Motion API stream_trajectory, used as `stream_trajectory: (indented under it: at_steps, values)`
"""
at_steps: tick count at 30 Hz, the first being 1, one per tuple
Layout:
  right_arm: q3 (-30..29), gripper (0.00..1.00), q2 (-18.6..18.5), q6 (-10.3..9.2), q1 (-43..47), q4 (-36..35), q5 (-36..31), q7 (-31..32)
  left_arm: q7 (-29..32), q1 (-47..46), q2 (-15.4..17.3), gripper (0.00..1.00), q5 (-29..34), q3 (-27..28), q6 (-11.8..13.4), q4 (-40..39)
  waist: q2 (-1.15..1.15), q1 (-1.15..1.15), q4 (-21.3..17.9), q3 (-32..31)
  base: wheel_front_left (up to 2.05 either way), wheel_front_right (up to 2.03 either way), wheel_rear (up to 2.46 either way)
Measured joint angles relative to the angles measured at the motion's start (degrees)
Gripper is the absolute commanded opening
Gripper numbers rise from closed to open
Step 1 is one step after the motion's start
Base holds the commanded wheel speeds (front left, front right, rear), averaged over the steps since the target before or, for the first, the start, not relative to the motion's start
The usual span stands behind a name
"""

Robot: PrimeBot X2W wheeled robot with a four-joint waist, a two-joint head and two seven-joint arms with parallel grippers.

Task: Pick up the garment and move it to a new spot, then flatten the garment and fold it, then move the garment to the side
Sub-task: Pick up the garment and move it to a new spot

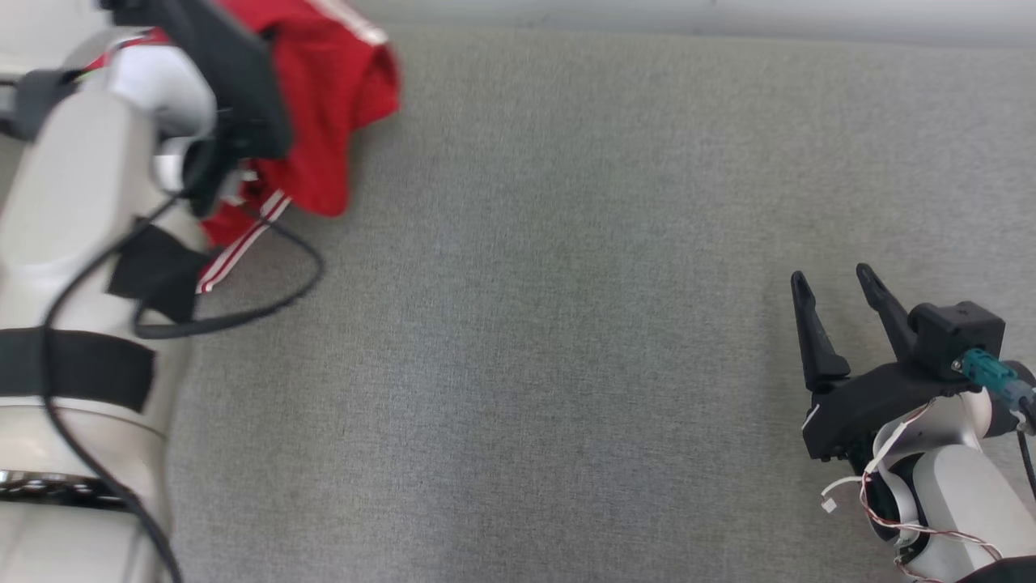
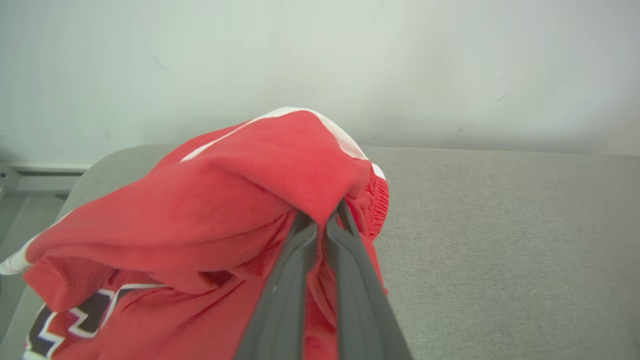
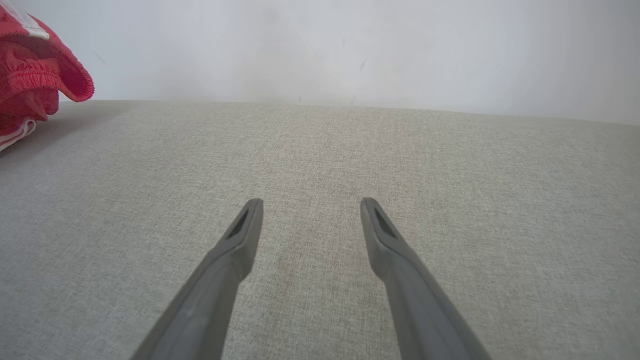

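The garment (image 1: 328,105) is red cloth with white stripes, bunched at the far left of the grey surface. In the left wrist view my left gripper (image 2: 322,222) is shut on a fold of the garment (image 2: 240,200), which drapes over the fingertips; a black and white pattern shows at its lower left. In the head view the left arm's dark wrist covers part of the cloth. My right gripper (image 1: 834,279) stands open over bare fabric at the lower right, far from the garment. The right wrist view shows the right gripper (image 3: 310,202) open, with the garment (image 3: 35,75) at the top left edge.
A grey fabric surface (image 1: 550,324) spreads across the whole view. A pale wall (image 3: 350,45) runs along its far edge. A black cable (image 1: 267,308) loops from my left arm over the surface. The surface's rounded left corner (image 2: 100,160) shows beside the garment.
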Motion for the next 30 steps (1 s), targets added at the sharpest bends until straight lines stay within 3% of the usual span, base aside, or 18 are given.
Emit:
stream_trajectory:
  at_steps: [8, 15, 20, 30]
  values:
    - [-0.6, 1.0, 1.1, 0.0, 2.5, 3.3, 1.5, -2.0, -4.2, 4.8, -4.3, 0.0, -7.3, -9.4, 0.0, -8.5, 0.0, 0.0, -1.3, -4.2, 0.0, 0.0, 0.0]
    - [-1.2, 1.0, 2.1, -0.01, 5.7, 5.4, 2.1, -3.6, -6.8, 14.8, -4.3, 0.0, -12.6, -19.2, 0.0, -17.9, 0.0, -0.01, -3.2, -8.0, 0.0, 0.0, 0.0]
    - [-1.6, 1.0, 2.3, -0.01, 8.3, 5.9, 2.9, -4.5, -8.3, 23.3, -4.3, 0.0, -17.3, -23.3, 0.0, -24.2, -0.01, -0.01, -5.1, -10.5, 0.0, 0.0, 0.0]
    - [-2.0, 1.0, 2.3, -0.01, 10.8, 5.3, 3.0, -5.5, -10.6, 33.9, -3.9, 0.0, -21.1, -30.8, 0.0, -35.9, -0.01, -0.01, -8.6, -13.4, 0.0, 0.0, 0.0]
